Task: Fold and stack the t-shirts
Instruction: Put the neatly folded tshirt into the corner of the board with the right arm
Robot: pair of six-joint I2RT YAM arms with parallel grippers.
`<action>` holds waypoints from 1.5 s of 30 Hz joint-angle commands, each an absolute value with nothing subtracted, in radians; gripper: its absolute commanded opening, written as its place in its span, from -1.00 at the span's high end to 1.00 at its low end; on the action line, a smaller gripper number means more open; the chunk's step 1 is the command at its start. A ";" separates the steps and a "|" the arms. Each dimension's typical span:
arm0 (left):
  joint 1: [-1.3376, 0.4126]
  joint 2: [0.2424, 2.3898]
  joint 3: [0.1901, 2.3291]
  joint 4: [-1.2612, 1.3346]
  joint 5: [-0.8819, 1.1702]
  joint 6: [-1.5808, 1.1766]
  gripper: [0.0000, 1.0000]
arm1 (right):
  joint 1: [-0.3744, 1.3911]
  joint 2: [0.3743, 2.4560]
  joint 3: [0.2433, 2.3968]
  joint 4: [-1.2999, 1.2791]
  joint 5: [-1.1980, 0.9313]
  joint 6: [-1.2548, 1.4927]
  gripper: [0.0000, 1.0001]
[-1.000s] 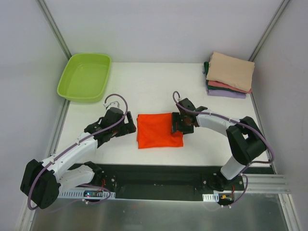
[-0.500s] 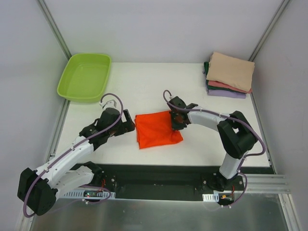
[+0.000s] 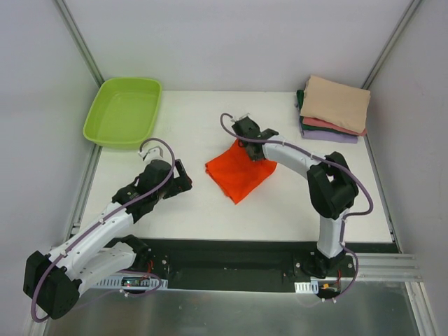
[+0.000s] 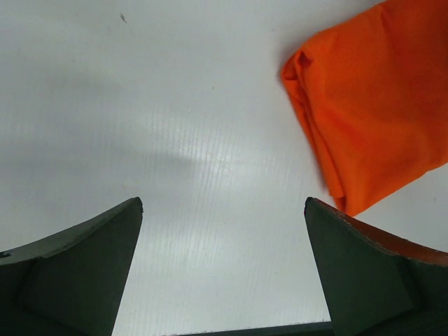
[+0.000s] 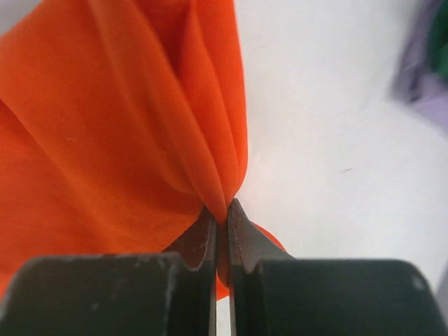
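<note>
Orange t-shirt (image 3: pixel 238 175), folded, at the middle of the bench (image 3: pixel 210 119), set diamond-wise with one corner pointing at the near edge and the opposite far corner bunched up; roughly square, so no clear long axis. Right pincer (image 3: pixel 246 145) clamped tight on the middle of the shirt's far right edge. Left pincer (image 3: pixel 183 183) gaping wide over bare bench, left of the shirt and apart from it.

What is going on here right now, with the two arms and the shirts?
The right gripper is shut on the middle of one edge of the folded orange t-shirt, which lies askew in the middle of the table. The left gripper is open beside it, holding nothing. A stack of folded t-shirts, tan on top, sits at the far right corner; the lime-green tub is far left.
</note>
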State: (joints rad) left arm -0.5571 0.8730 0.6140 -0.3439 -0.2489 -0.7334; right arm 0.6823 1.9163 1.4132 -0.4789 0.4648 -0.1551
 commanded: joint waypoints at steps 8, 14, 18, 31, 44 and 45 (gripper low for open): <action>-0.545 0.851 0.614 -0.446 -0.383 -0.782 -0.98 | 0.523 2.025 1.750 -0.373 0.837 -0.583 0.99; -0.540 0.848 0.632 -0.498 -0.437 -0.799 -0.98 | 0.437 2.169 1.995 -0.314 0.936 -0.693 0.99; -0.535 0.851 0.670 -0.535 -0.483 -0.790 -0.98 | 0.402 2.269 2.173 -0.313 0.988 -0.733 0.99; -0.532 0.798 0.730 -0.597 -0.641 -0.738 -0.98 | 0.360 2.287 2.382 -0.239 1.052 -0.560 0.99; -0.531 0.781 0.706 -0.603 -0.670 -0.745 -0.98 | 0.256 2.253 2.458 -0.167 1.058 -0.511 0.99; -0.531 0.781 0.706 -0.603 -0.670 -0.746 -0.98 | 0.244 2.250 2.441 -0.170 1.052 -0.493 0.99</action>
